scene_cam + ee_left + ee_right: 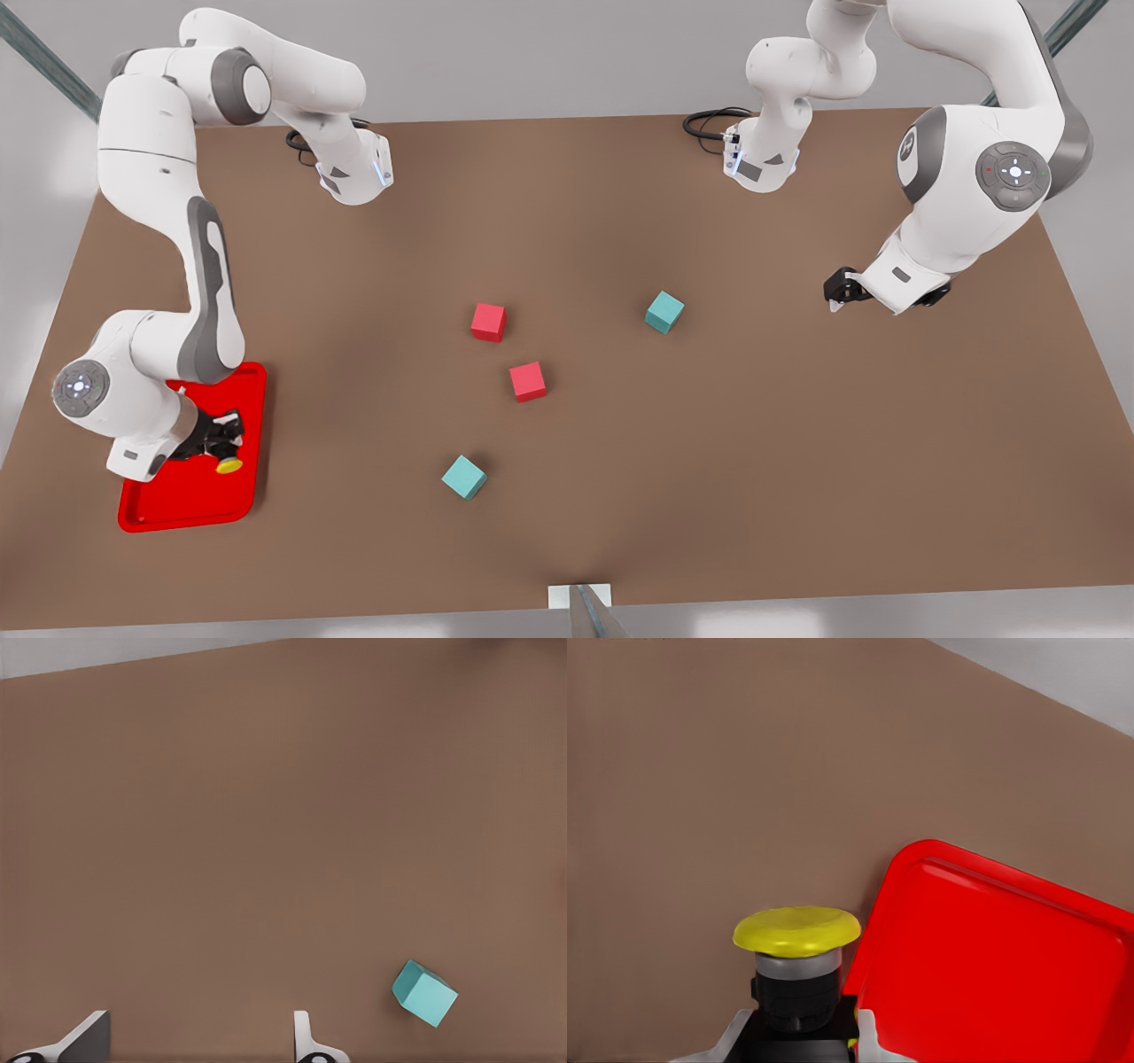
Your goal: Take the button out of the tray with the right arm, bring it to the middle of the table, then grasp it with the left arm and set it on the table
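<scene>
My right gripper (215, 440) is closed on the black body of the button (797, 966), yellow cap outward, held above the tray (239, 399) near its edge. I judge the part light and rigid, its cap smooth and domed: grip the ribbed body, never the cap. My left gripper (837, 295) waits, fingers apart, well away over the table (709, 443), near a teal cube (424, 993)

The tray (190, 505) lies on the table (753, 461) at the front view's left. The right gripper (213, 440) is over the tray, closed on the button (229, 464). The left gripper (840, 291) hangs well apart at the front view's right, fingers spread, with four cubes (527, 381) between.
</scene>
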### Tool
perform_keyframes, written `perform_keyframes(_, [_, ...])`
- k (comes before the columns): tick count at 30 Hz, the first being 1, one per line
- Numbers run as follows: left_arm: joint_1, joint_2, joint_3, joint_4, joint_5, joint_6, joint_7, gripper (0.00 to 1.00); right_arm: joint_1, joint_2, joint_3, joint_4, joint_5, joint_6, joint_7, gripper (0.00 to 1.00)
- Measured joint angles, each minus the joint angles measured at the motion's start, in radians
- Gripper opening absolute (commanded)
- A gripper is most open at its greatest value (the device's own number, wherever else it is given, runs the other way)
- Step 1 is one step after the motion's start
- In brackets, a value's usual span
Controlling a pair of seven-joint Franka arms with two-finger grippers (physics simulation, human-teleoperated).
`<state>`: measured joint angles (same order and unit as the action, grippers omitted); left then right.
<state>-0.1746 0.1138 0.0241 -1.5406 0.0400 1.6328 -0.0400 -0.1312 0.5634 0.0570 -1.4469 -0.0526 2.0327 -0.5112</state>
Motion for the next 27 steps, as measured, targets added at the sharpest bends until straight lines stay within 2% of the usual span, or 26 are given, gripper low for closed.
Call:
perform_keyframes(6, [0.000,0.004,-0.008,0.000,0.001,-0.001,0.000,1.00,0.164,-0.004,0.005,0.030,0.008,-0.120,0.125,0.39])
perform_keyframes(15, [-0.005,0.055,-0.007,0.003,0.005,0.013,0.000,1.00,0.440,0.017,0.004,0.114,0.089,-0.176,0.429,0.39])
perform_keyframes(27, [-0.012,0.057,-0.008,0.002,0.005,0.009,0.000,1.00,0.575,0.343,0.003,0.477,0.178,-0.116,0.879,0.39])
